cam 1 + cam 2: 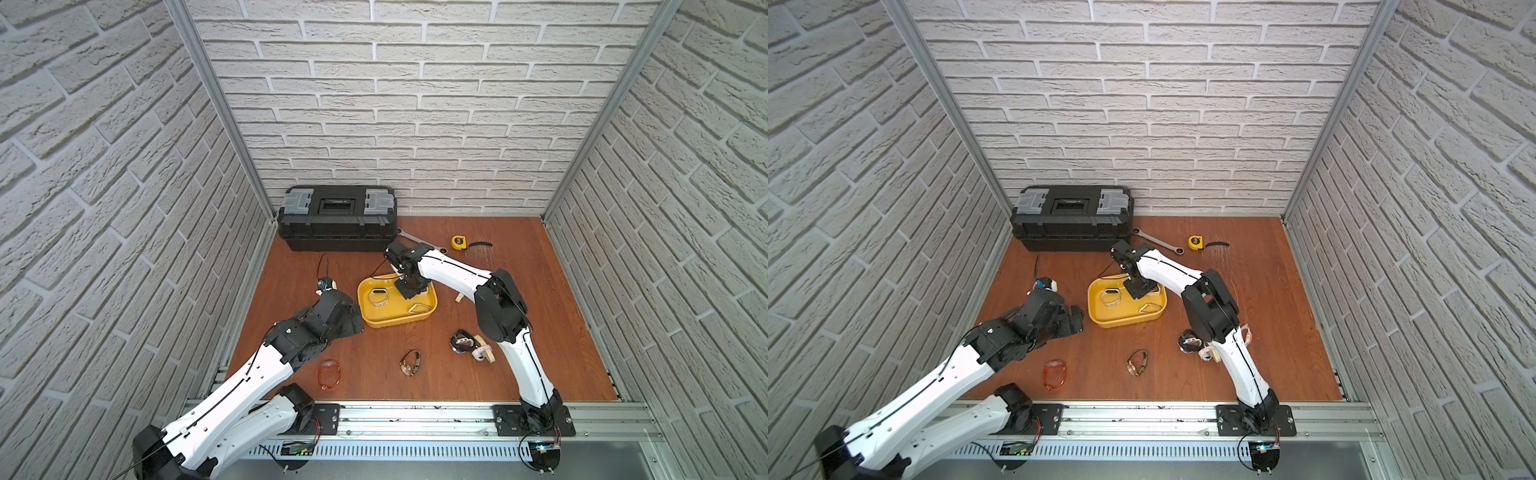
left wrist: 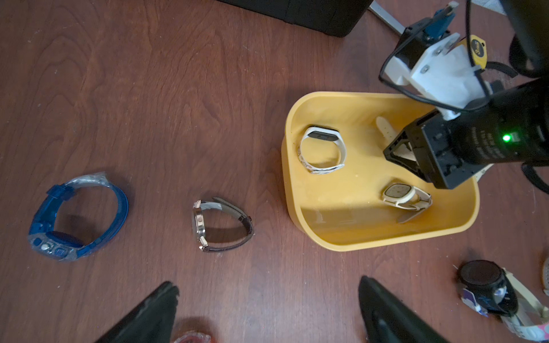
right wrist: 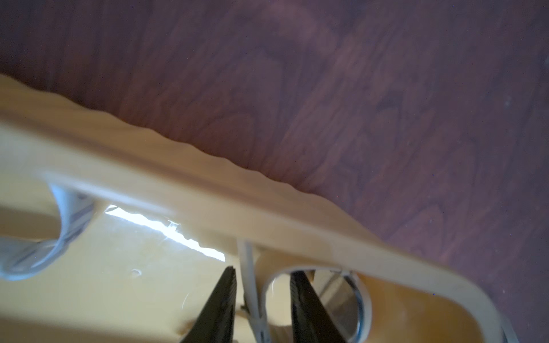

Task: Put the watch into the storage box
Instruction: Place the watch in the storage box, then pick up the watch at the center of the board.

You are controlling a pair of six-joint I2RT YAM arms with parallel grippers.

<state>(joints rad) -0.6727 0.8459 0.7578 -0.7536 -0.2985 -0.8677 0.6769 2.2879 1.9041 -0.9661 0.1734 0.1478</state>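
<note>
The watch, probably light, with a soft cream strap and a hard case, is inside the storage box, which is glossy yellow plastic with rounded corners. I would take it by the strap. The fingers of the right gripper stand apart around this strap, and those of the left gripper are spread wide.

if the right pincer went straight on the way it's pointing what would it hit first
The right pincer points down into the storage box. It would likely meet the cream watch between its parted jaws first, then the box floor.
</note>
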